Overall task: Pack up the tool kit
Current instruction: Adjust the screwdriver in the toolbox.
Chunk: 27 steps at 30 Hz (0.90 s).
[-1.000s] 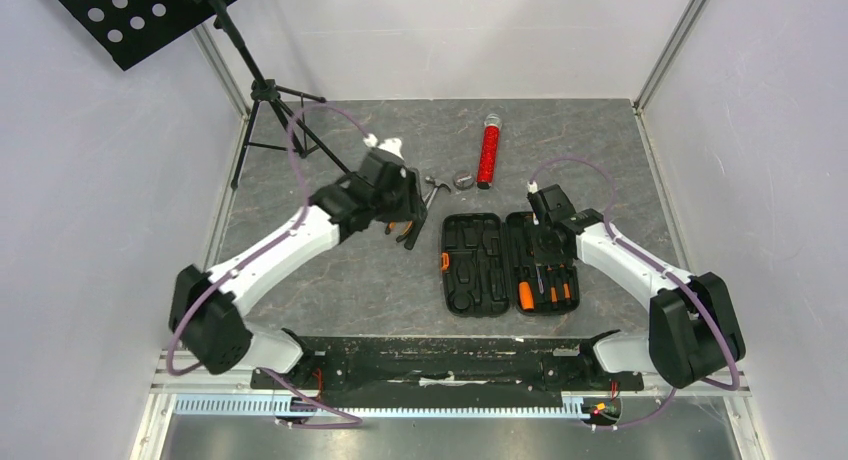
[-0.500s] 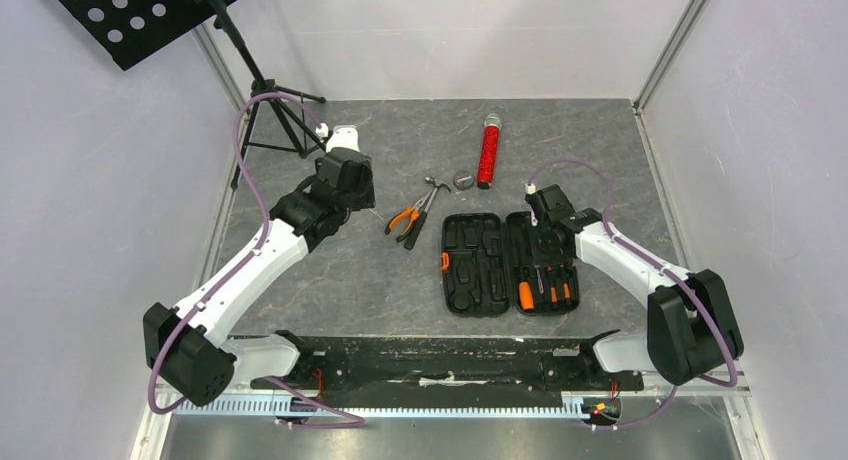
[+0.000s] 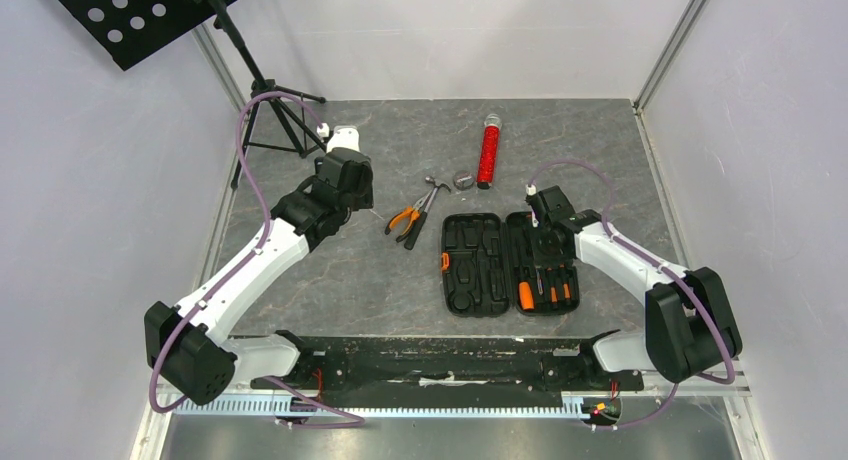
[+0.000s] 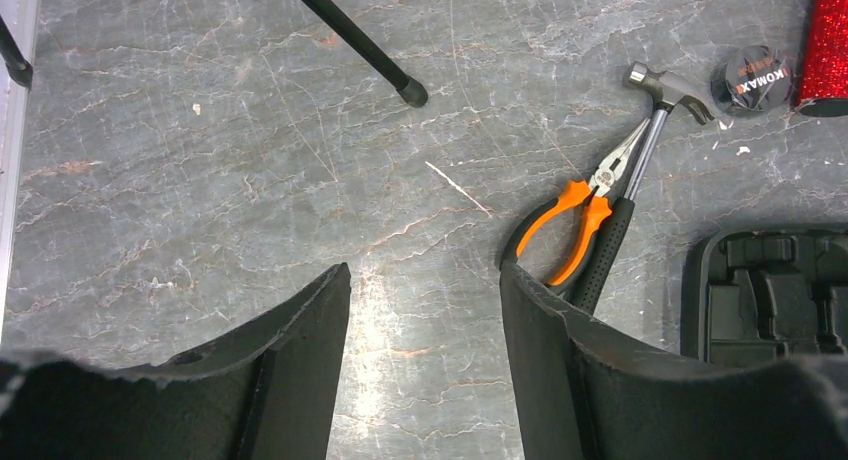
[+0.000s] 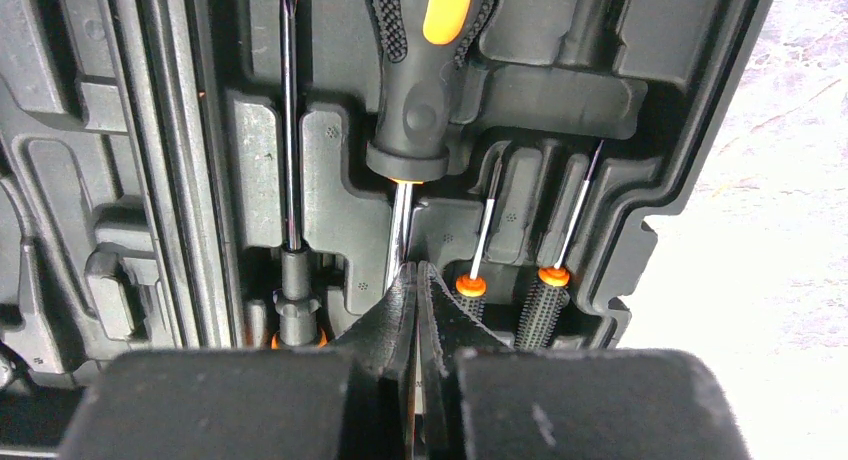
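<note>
The tool kit's black case [image 3: 473,265] lies open on the table. Its right half [image 5: 640,130] holds a large orange-and-black screwdriver [image 5: 425,70], a long thin one [image 5: 289,130] and two small ones [image 5: 470,280]. My right gripper [image 5: 415,270] is shut, its tips at the large screwdriver's steel shaft; from above the right gripper [image 3: 545,265] hangs over that half. Orange-handled pliers [image 4: 575,210] and a hammer [image 4: 650,120] lie crossed on the table, left of the case. My left gripper [image 4: 425,275] is open over bare table, the pliers just right of its right finger [image 4: 560,360].
A red glittery tube [image 3: 488,152] lies behind the case, a small round black disc [image 4: 755,78] beside it. A black tripod [image 3: 270,100] stands at the back left, one foot [image 4: 412,92] just beyond my left gripper. White walls enclose the table.
A second ago my left gripper hung over the pliers and hammer; it has swung left and back, uncovering them, then stopped. The right gripper has stayed over the case.
</note>
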Motion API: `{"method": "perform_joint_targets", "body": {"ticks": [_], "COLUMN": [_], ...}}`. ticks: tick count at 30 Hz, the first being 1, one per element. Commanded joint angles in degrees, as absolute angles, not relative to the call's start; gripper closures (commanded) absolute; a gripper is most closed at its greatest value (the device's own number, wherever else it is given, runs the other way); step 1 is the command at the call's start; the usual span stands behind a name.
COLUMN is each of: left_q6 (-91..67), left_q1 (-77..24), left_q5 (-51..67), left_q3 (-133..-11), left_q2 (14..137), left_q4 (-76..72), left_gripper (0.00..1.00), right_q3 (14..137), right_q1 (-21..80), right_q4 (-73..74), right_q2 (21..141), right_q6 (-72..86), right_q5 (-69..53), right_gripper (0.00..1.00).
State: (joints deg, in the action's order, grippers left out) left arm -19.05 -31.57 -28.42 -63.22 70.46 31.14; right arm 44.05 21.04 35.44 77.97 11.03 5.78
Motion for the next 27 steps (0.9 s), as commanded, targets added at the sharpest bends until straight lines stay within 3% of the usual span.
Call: {"method": "perform_joint_targets", "body": {"ticks": [1, 10, 27], "left_q6": [-17.3, -17.3, -17.0], "left_q1": [-31.1, -31.0, -30.8], "left_q5": [-30.0, -29.9, -30.1], "left_q3": [-63.1, -62.9, -62.8], "left_q2": [69.7, 69.5, 69.2], "left_q4": [28.8, 28.7, 28.6], "left_gripper": [0.37, 0.37, 0.37], "right_q3": [45.6, 54.4, 47.8], "right_q1": [20.9, 20.7, 20.7], "right_q4": [37.0, 40.8, 37.5], "right_q2": [78.4, 77.0, 81.0], "right_q6": [10.6, 9.1, 9.2], "right_q5": [6.6, 6.2, 4.0], "right_gripper": [1.0, 1.0, 1.0]}}
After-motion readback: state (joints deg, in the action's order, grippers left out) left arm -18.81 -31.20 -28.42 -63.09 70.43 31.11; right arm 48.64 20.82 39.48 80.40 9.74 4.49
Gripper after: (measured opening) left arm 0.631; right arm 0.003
